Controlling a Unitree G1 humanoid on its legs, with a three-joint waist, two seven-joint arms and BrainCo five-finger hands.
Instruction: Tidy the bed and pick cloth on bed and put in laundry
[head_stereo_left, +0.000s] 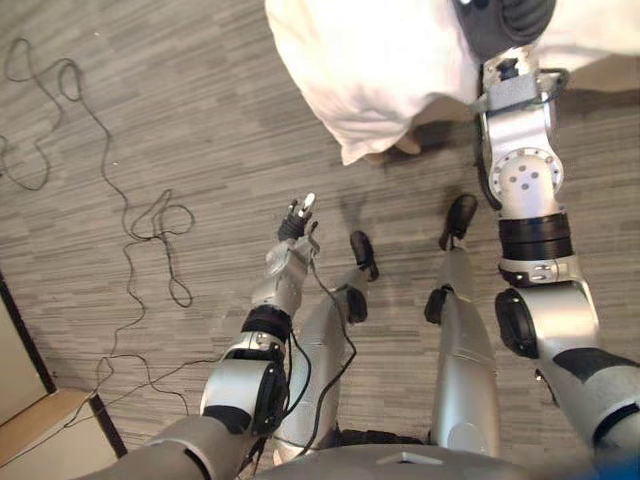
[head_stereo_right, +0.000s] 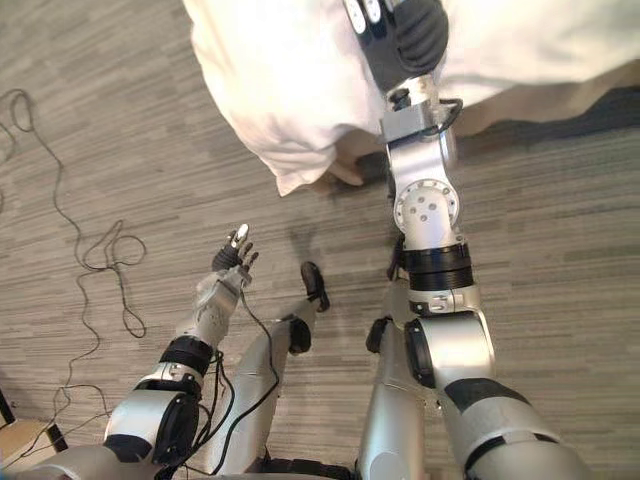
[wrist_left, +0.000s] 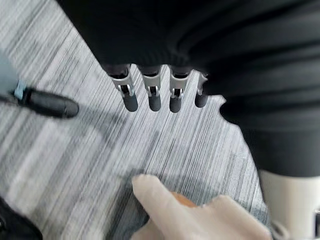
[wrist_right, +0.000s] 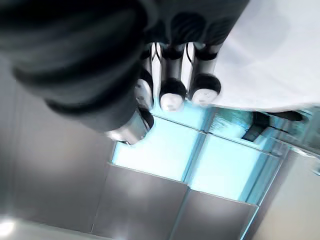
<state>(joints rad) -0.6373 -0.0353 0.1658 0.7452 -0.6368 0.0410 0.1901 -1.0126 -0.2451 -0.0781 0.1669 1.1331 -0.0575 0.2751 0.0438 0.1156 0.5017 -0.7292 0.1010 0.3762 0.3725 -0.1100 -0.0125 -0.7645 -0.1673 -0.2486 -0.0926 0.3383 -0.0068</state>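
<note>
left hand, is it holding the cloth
No, the left hand hangs with straight fingers over the floor, apart from the cloth.

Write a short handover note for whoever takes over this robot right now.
Left hand: open, holding nothing, low over the floor.
Right hand: raised against the white cloth; whether it grips is unclear.
Cloth: lies over the bed, one corner drooping.
Done: nothing evident yet.
To do: carry it to the laundry, then tidy the bed.
</note>
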